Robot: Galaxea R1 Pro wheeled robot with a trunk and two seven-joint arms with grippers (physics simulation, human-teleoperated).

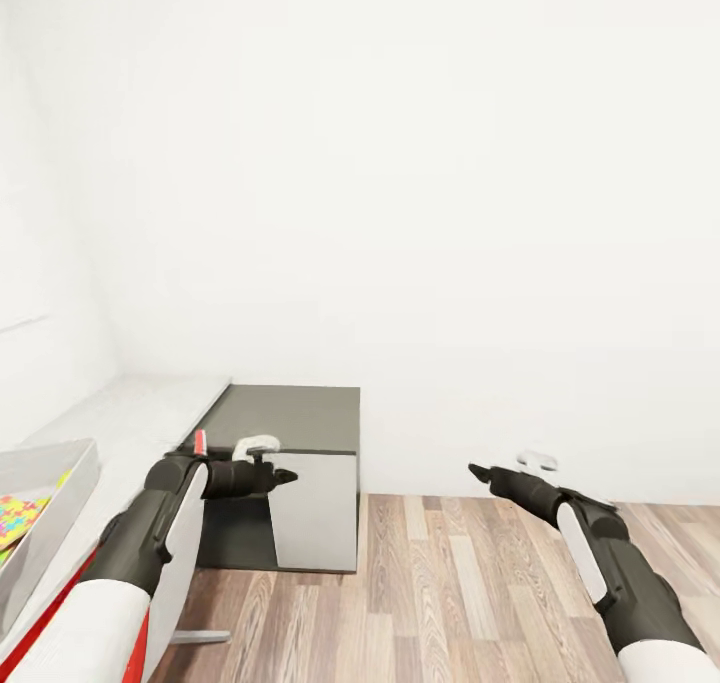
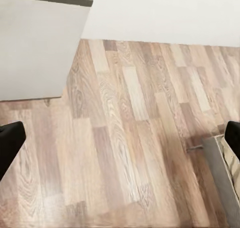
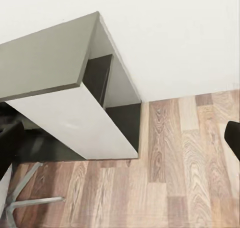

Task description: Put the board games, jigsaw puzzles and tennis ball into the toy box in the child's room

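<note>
Left gripper (image 1: 290, 476) fingers are wide open, empty; right gripper (image 1: 474, 471) likewise. Toy box (image 1: 75, 483) on surface (image 1: 140, 413) at 9 o'clock, jigsaw puzzle (image 1: 22, 518) inside. Dark cabinet (image 1: 300, 433) ahead. Judgement: turn base left, square up before reaching.

Head view: taken from above, facing forward and down; white wall (image 1: 420, 163), cabinet (image 1: 300, 483), plank floor (image 1: 470, 593) covered; both arms seen in lower frame, toy box (image 1: 50, 508) cut by left edge.
Left wrist view: aimed down at floor (image 2: 125, 138) from moderate height; cabinet door (image 2: 35, 48) caught at one corner.
Right wrist view: aimed obliquely at cabinet (image 3: 75, 113) from close range, wall (image 3: 175, 33) behind.
Shared by all three: cabinet, floor, wall base.
</note>
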